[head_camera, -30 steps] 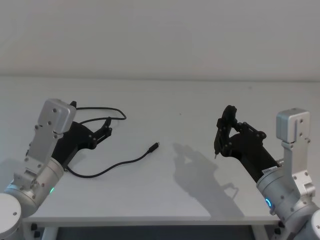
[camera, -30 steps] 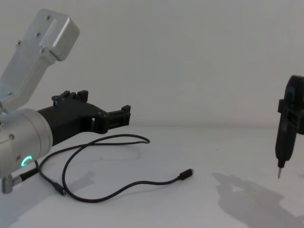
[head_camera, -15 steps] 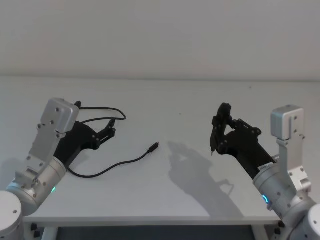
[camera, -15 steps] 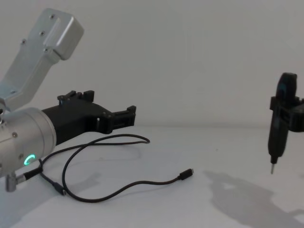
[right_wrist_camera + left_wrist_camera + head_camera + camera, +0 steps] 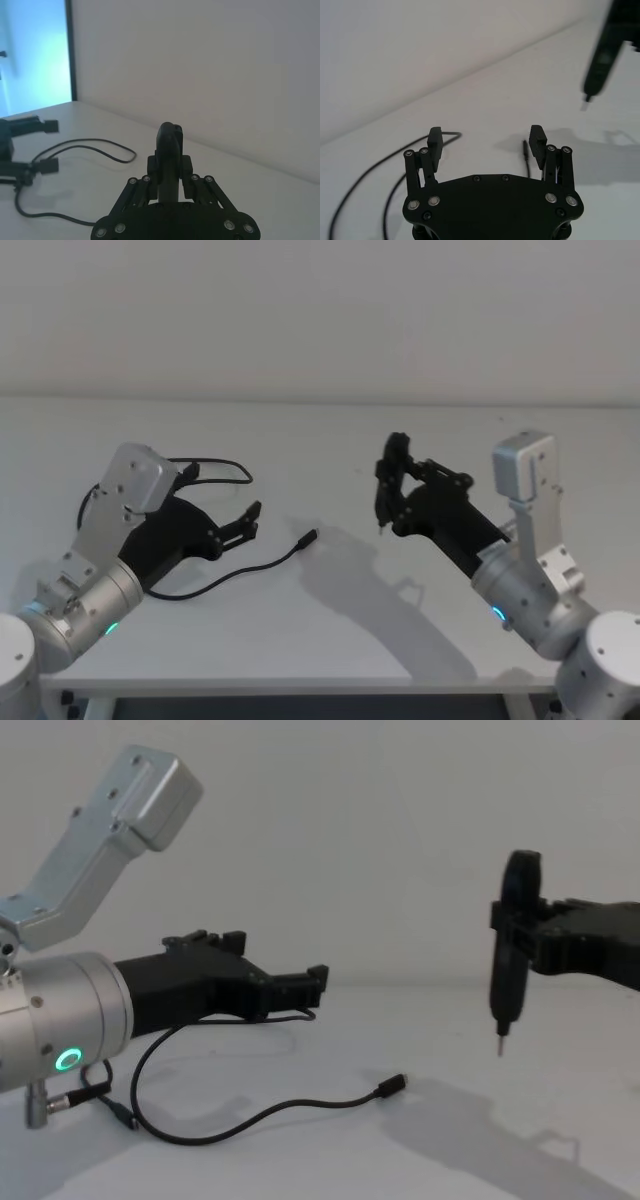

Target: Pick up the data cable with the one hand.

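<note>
One white table point(image 5: 330, 430) is seen carrying the scene, with two robot arms reaching in over its front edge, one from each front corner. The left gripper point(image 5: 247, 521), blocky and black behind a silver wrist with one green ring light point(image 5: 66, 1059), is held above the table's left half. Its two prongs are spread wide with nothing between them, as is shown plainly in the left wrist view point(image 5: 486, 137). In the chest view point(image 5: 312, 982) it is seen clear of the surface.

The right gripper point(image 5: 392, 485) is raised over the table's right half, toward the middle, and is clenched on one slim black tool point(image 5: 508, 982), held upright with its thin metal tip pointing down, well above the table.

One data cable point(image 5: 250, 568) is laid in loose loops on the left half, partly beneath the left gripper. One plug point(image 5: 311, 535) is pointed toward the table's middle; a second plug point(image 5: 126, 1119) is seen below the left wrist, nearer the front edge.
</note>
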